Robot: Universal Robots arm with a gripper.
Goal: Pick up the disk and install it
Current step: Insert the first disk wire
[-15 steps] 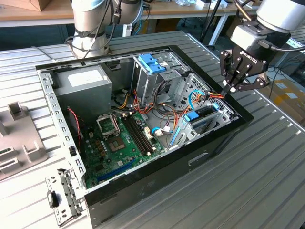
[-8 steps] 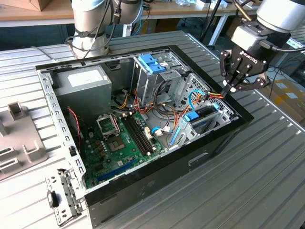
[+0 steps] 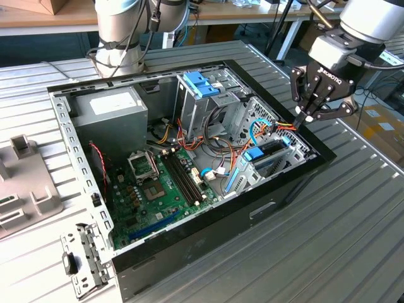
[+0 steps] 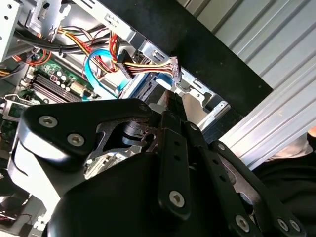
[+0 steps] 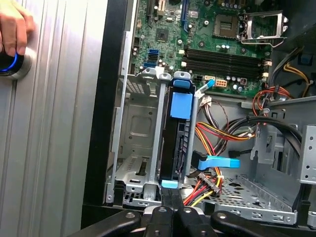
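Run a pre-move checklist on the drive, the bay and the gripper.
1. Grey-metal disk with light-blue rails standing on edge in the silver metal bay: ok.
2. Disk fully seated: cannot tell.
3. Black gripper hangs over the bay end of the black computer case: ok.
4. Fingers closed together at the disk's near edge: ok.
5. Red-yellow wire bundle lies right beside the disk: not ok.
6. A person's hand rests on the table: not ok.

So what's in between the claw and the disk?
Nothing that I can see. In the first wrist view the claw sits right at the near end of the disk, which stands on edge in its metal bay, with no cable crossing between them.
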